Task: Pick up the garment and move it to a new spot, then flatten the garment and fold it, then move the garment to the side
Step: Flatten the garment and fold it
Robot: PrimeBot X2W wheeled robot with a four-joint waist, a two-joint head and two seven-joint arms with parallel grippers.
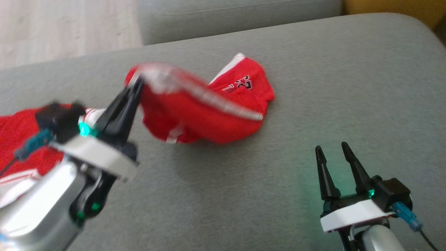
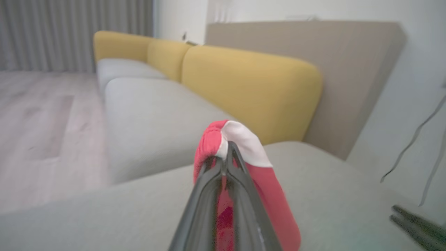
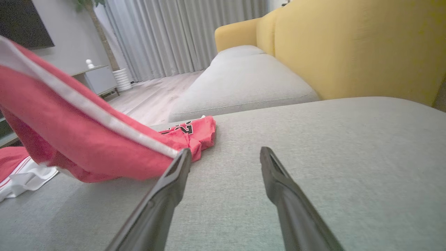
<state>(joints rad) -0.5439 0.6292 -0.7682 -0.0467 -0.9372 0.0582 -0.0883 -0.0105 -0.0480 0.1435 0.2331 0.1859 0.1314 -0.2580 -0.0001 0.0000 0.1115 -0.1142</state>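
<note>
garment: red, white-striped | left gripper clamps its edge | right gripper apart

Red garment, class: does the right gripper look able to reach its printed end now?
Probably yes. The right gripper is open, and bare grey cushion lies between it and the printed end of the garment. The left gripper grips elsewhere.

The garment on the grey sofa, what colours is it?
The garment is red with white stripe trim and some black lettering. It shows best in the head view.
</note>
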